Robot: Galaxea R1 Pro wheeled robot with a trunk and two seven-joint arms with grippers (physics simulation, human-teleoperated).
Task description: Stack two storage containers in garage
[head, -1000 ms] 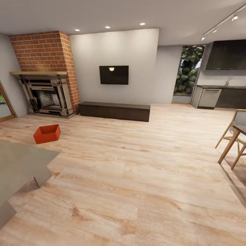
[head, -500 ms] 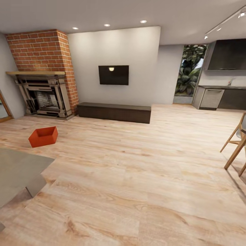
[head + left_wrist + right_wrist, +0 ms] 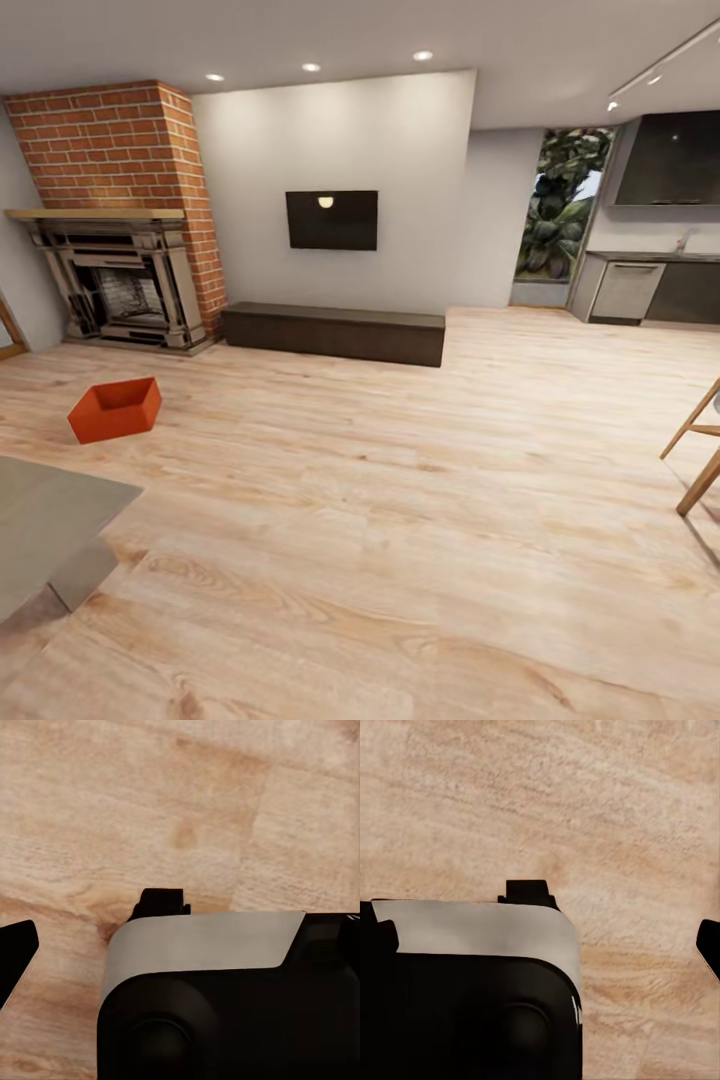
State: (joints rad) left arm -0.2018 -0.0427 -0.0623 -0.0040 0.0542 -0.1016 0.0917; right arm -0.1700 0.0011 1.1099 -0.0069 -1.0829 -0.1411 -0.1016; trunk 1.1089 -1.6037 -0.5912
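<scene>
One red-orange storage container [image 3: 114, 409] sits on light wood-plank floor [image 3: 420, 520] near the fireplace [image 3: 120, 285].

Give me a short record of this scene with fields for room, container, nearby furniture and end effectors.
room: living area with light wood-plank floor
container: one red-orange open-topped rectangular bin on the floor, in front of the brick fireplace
nearby furniture: low grey table; dark low bench under a wall screen
end effectors: both above bare planks, holding nothing

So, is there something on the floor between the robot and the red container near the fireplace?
Partly. The red container sits on bare wood floor before the fireplace. A low grey table stands at the near left, its corner close to the straight line. Going round its right side looks free.
</scene>
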